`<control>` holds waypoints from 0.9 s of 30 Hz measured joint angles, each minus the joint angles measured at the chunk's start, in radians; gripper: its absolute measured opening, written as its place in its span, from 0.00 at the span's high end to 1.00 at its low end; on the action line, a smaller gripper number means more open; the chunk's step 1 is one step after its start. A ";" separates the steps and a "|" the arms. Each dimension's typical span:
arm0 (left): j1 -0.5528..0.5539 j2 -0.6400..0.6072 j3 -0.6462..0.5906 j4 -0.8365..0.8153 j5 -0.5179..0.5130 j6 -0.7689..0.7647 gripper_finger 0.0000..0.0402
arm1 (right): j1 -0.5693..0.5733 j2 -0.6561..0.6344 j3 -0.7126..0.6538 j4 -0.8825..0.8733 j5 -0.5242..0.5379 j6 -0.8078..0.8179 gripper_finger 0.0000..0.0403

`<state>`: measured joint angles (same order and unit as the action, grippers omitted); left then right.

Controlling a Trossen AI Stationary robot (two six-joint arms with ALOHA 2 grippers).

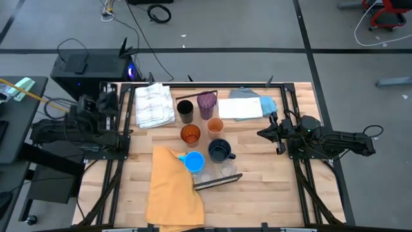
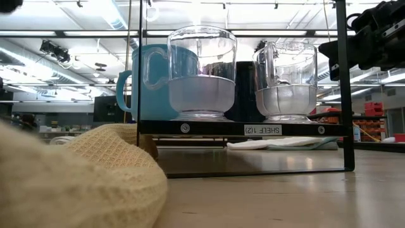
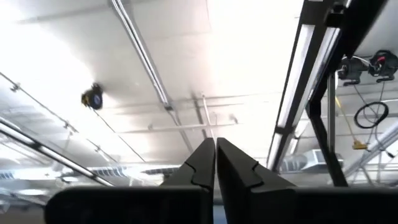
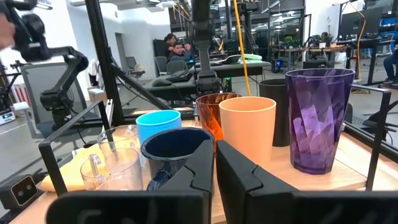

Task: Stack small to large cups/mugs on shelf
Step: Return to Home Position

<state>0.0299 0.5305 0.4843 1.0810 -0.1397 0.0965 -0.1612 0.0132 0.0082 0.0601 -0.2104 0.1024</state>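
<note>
Mustard cloth (image 2: pixel 76 183) (image 1: pixel 170 187) bulks nearest the low cam. It lies crumpled on the table (image 1: pixel 270 193), just beside the shelf's near end.

Right arm (image 1: pixel 341 143) reaches in from the table's right side, low and roughly level. Right gripper (image 1: pixel 262 133) (image 4: pixel 215 149) points across at the cups, near the navy mug but apart from it. Its fingers are closed to a thin slit w/ nothing held.

Left arm (image 1: pixel 84 122) is folded back off the table's left edge. Left gripper (image 3: pixel 215 144) aims up at the ceiling, fingers pressed tip to tip, empty.

Shelf (image 1: pixel 215 182) (image 2: pixel 253 129): long axis runs near-to-far across mid table. Its dark end bar faces the low cam and its far end is by the folded cloths (image 1: pixel 154 104). Plank sits raised a bit off the tabletop.

Count: 8 pcs, all upright, mouths up, approx in pairs along the shelf.
- Near end: 2 clear mugs (image 1: pixel 226 171) (image 2: pixel 202 76), side by side.
- Next: 1 blue mug (image 1: pixel 193 162) (image 4: pixel 158 121), handle toward the left arm's side, and 1 navy mug (image 1: pixel 219 151) (image 4: pixel 171 149), handle toward the right arm's side.
- Then: 1 orange tumbler (image 1: pixel 190 135) (image 4: pixel 208 109) and 1 peach cup (image 1: pixel 215 125) (image 4: pixel 247 127).
- Far end: 1 black cup (image 1: pixel 185 111) (image 4: pixel 273 99) and 1 purple tumbler (image 1: pixel 206 103) (image 4: pixel 317 118).
</note>
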 joint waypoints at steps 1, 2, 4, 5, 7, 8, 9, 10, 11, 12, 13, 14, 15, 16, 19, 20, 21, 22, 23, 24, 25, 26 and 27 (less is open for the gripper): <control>0.000 -0.024 -0.044 0.036 -0.003 0.014 0.94 | 0.000 0.000 0.000 0.000 0.000 0.000 0.94; 0.000 -0.048 -0.082 0.066 -0.008 0.021 0.94 | 0.000 0.000 0.000 0.000 0.000 0.000 0.94; 0.000 -0.101 -0.150 0.109 -0.042 0.042 0.95 | 0.000 0.000 0.000 0.000 0.000 0.000 0.94; 0.000 -0.127 -0.179 0.125 -0.050 0.051 0.96 | 0.000 0.000 0.000 0.000 0.000 0.000 0.94; 0.000 -0.180 -0.235 0.137 -0.052 0.074 0.98 | 0.000 0.000 0.000 0.000 0.000 0.000 0.94; 0.000 -0.210 -0.258 0.145 -0.051 0.080 0.98 | 0.000 0.000 0.000 0.000 0.000 0.000 0.94; 0.000 -0.239 -0.278 0.160 -0.050 0.088 0.98 | 0.000 0.000 0.000 0.000 0.000 0.000 0.94; 0.000 -0.273 -0.296 0.178 -0.050 0.095 0.98 | 0.000 0.000 0.000 0.000 0.000 0.000 0.94; 0.000 -0.305 -0.312 0.190 -0.051 0.100 0.98 | 0.000 0.000 0.000 0.000 0.000 0.000 0.94; 0.000 -0.335 -0.328 0.195 -0.051 0.103 0.97 | 0.000 0.000 0.000 0.000 0.000 0.000 0.94; 0.000 -0.367 -0.341 0.191 -0.050 0.108 0.95 | 0.000 0.000 0.000 0.000 0.000 0.000 0.94; 0.000 -0.395 -0.351 0.186 -0.048 0.118 0.94 | 0.000 0.000 0.000 0.000 0.000 0.000 0.94; 0.000 -0.423 -0.360 0.186 -0.047 0.125 0.93 | 0.000 0.000 0.000 0.000 0.000 0.000 0.94; 0.000 -0.448 -0.368 0.185 -0.047 0.130 0.92 | 0.000 0.000 0.000 0.000 0.000 0.000 0.94; 0.000 -0.507 -0.394 0.167 -0.047 0.155 0.92 | 0.000 0.000 0.000 0.000 0.000 0.000 0.94; 0.000 -0.524 -0.403 0.160 -0.047 0.159 0.93 | 0.000 0.000 0.000 0.000 0.000 0.000 0.94; 0.000 -0.527 -0.415 0.170 -0.048 0.160 0.93 | 0.000 0.000 0.000 0.000 0.000 0.000 0.94; 0.000 -0.527 -0.423 0.174 -0.048 0.162 0.94 | 0.000 0.000 0.000 0.000 0.000 0.000 0.94; 0.000 -0.527 -0.435 0.177 -0.048 0.162 0.95 | 0.000 0.000 0.000 0.000 0.000 0.000 0.94; 0.000 -0.525 -0.443 0.173 -0.048 0.161 0.95 | 0.000 0.000 0.000 0.000 0.000 0.000 0.94; 0.000 -0.525 -0.451 0.170 -0.047 0.153 0.96 | 0.000 0.000 0.000 0.000 0.000 0.000 0.94; 0.000 -0.526 -0.465 0.174 -0.046 0.147 0.97 | 0.000 0.000 0.000 0.000 0.000 0.000 0.94; 0.000 -0.526 -0.476 0.169 -0.041 0.139 0.97 | 0.000 0.000 0.000 0.000 0.000 0.000 0.94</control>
<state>0.0299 0.0045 0.0083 1.2497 -0.1809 0.2356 -0.1612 0.0135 0.0082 0.0601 -0.2104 0.1028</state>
